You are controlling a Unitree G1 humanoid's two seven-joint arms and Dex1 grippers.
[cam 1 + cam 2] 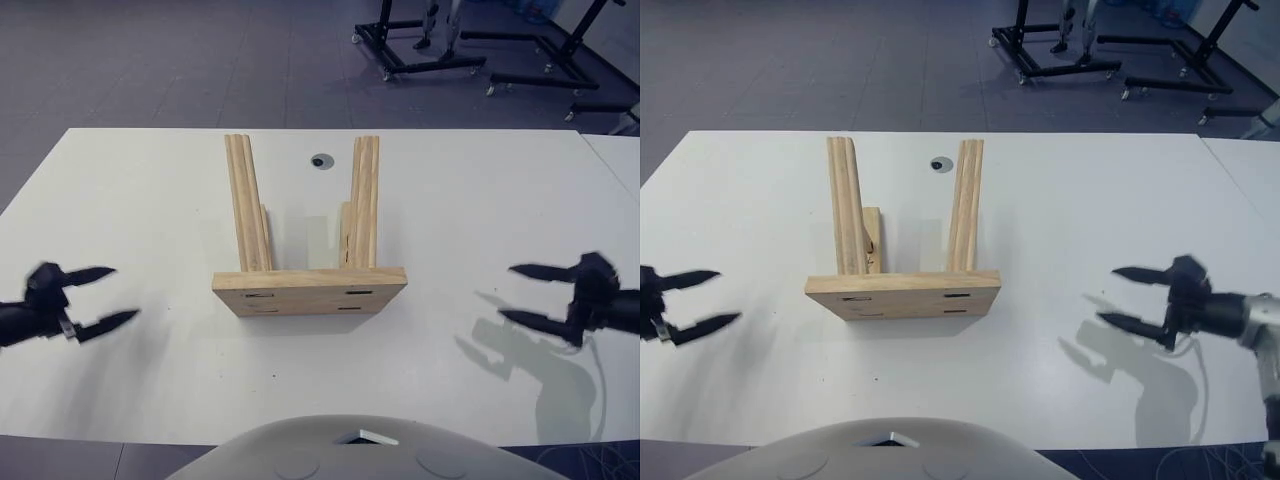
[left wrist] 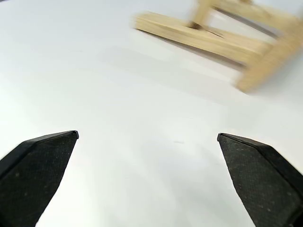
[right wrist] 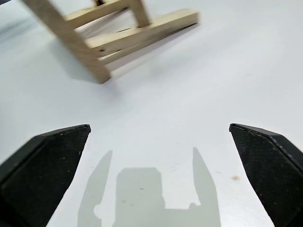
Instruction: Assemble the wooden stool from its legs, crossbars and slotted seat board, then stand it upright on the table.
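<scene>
While the two grippers hang over the white table (image 1: 150, 200), one light wooden stool (image 1: 308, 288) lies on its side in the middle of it. The stool's flat seat board (image 1: 902, 293) stands on its edge on the side near the robot. I count four small dark slots in the seat board's face. Two long leg parts stick out from the board, away from the robot and flat along the table. One leg part (image 1: 248, 205) is on the stool's left side and one (image 1: 363, 200) is on its right side. Each has long grooves, so I cannot tell how many sticks are in it. A short wooden bar (image 1: 872, 240) sits just inside the left leg part, and another (image 1: 345, 235) sits just inside the right one.

The black left gripper (image 1: 126, 292) is well to the left of the stool. Its two pointed fingers (image 2: 33, 165) are spread wide and hold nothing. The black right gripper (image 1: 505, 292) is well to the right of the stool. Its two fingers (image 3: 270, 161) are spread wide too, with nothing between them. Neither one touches the stool.

One small dark round hole (image 1: 321, 160) is in the table between the stool's legs, near their far ends. Far behind the stool, black metal frames on wheels (image 1: 430, 50) stand on the grey floor.
</scene>
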